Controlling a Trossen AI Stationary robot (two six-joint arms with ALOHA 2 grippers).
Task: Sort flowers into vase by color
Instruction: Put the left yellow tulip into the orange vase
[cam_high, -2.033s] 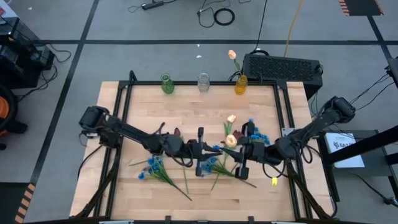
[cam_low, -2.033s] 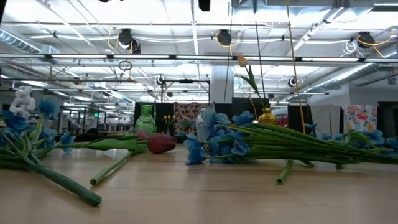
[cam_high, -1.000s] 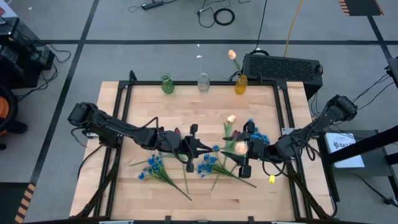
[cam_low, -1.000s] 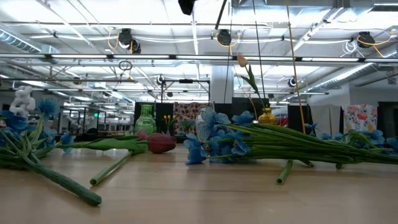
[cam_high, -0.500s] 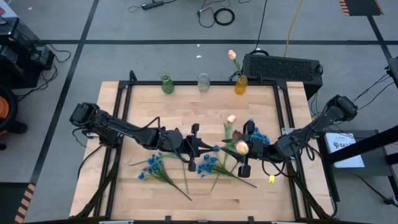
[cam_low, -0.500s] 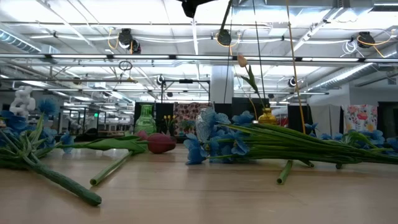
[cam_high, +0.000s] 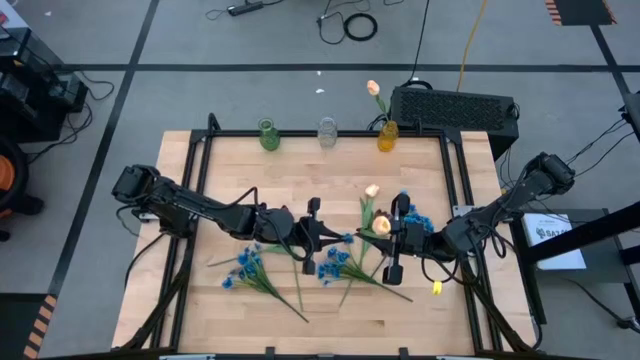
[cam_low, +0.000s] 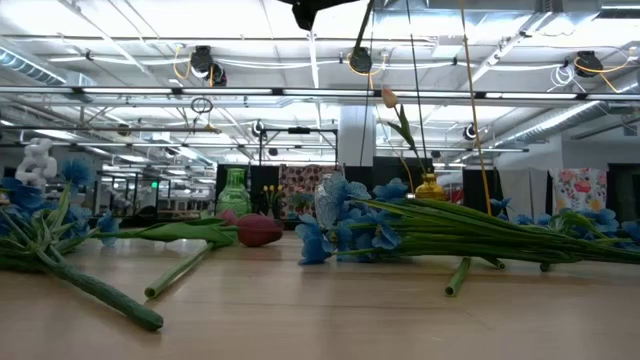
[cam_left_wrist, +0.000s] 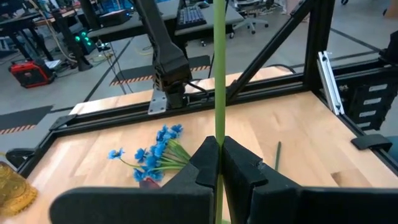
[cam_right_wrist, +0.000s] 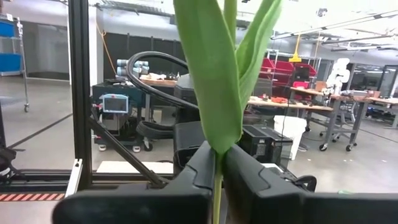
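Left hand is clamped on a thin green flower stem above the pale wooden counter. Right hand is pinched shut on a cream-yellow tulip's leafy green stem, just right of the loose blue blossoms at counter centre.

Both arms are matte black, built of slim jointed segments with bulkier rounded housings at the shoulders, near the table edges. Black cables loop loosely beside each arm. The left gripper and right gripper have blocky, angular dark plastic fingers with flat inner faces.
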